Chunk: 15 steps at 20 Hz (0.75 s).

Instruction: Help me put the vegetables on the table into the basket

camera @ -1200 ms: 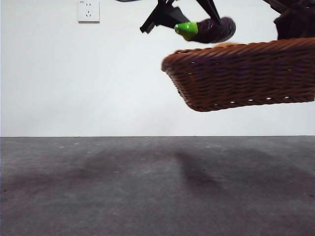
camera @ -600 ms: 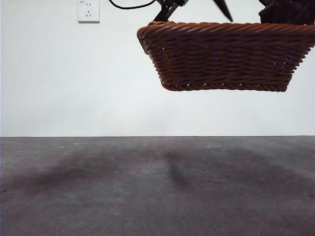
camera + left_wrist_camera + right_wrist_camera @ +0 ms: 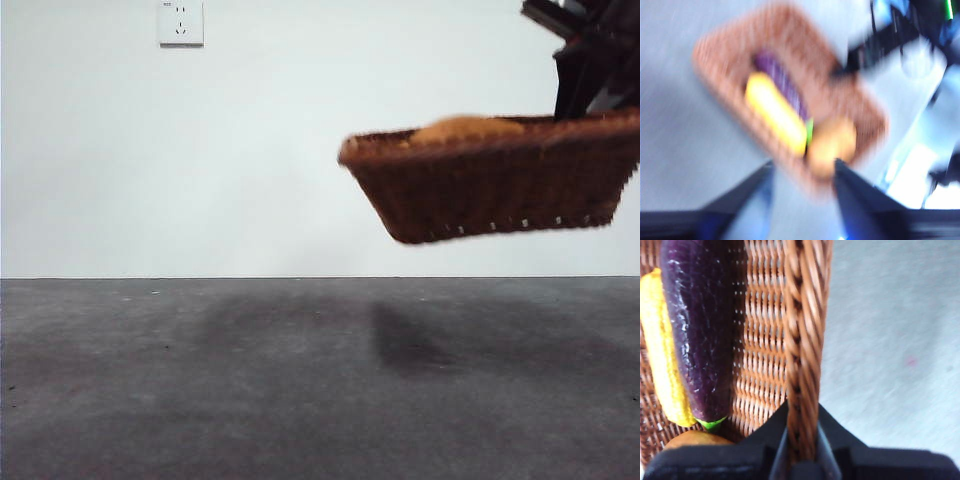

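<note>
Inside the basket (image 3: 765, 340) you can see all three vegetables: eggplant (image 3: 700, 330), yellow oblong (image 3: 660, 355) beside it, potato-like lump (image 3: 465, 129) showing over the rim. Basket hangs tilted, well above the table (image 3: 250, 380). Right gripper (image 3: 802, 440) is clamped on the braided rim. Left gripper (image 3: 802, 172) hovers above the basket, jaws spread, holding nothing; that view is blurred. Judgement: loading is done; what remains for you is at most setting the basket down.
</note>
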Each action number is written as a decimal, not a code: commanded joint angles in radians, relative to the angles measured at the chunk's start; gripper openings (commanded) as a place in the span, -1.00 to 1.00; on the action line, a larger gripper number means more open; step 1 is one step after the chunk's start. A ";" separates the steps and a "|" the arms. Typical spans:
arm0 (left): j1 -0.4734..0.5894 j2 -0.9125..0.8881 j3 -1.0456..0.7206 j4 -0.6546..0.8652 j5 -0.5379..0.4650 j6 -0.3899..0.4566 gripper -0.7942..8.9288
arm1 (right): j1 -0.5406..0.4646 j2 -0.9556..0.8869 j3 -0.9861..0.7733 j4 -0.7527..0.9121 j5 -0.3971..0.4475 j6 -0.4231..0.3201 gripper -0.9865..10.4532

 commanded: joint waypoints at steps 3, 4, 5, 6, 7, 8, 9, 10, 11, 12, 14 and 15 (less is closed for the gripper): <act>0.000 -0.163 -0.006 -0.013 -0.001 0.056 -0.85 | -0.032 0.164 0.029 0.031 -0.023 -0.054 -0.84; 0.000 -0.197 -0.006 -0.013 -0.002 0.042 -0.85 | -0.034 0.208 0.050 0.031 -0.026 -0.071 -0.84; 0.000 -0.229 -0.006 -0.013 0.000 0.035 -0.85 | -0.034 0.252 0.075 0.027 -0.026 -0.079 -0.84; -0.002 -0.258 -0.007 -0.014 0.000 0.029 -0.85 | -0.036 0.292 0.104 0.021 -0.027 -0.090 -0.84; -0.010 -0.284 -0.009 -0.014 0.002 0.013 -0.85 | -0.040 0.332 0.135 0.015 -0.026 -0.099 -0.84; -0.022 -0.311 -0.019 -0.014 0.005 -0.012 -0.85 | -0.045 0.366 0.166 0.007 -0.029 -0.102 -0.84; -0.035 -0.340 -0.043 -0.014 0.006 -0.028 -0.85 | -0.055 0.402 0.201 -0.006 -0.034 -0.109 -0.84; -0.046 -0.375 -0.083 -0.014 0.006 -0.035 -0.85 | -0.066 0.430 0.233 -0.024 -0.034 -0.124 -0.84; -0.050 -0.412 -0.138 -0.014 0.005 -0.041 -0.85 | -0.076 0.454 0.261 -0.042 -0.034 -0.134 -0.84; -0.050 -0.451 -0.202 -0.014 -0.003 -0.041 -0.85 | -0.090 0.474 0.283 -0.056 -0.034 -0.153 -0.84; -0.050 -0.517 -0.333 -0.014 -0.002 -0.054 -0.85 | -0.113 0.498 0.300 -0.058 -0.038 -0.166 -0.84; -0.050 -0.540 -0.387 -0.014 -0.003 -0.066 -0.85 | -0.120 0.507 0.301 -0.056 -0.039 -0.174 -0.84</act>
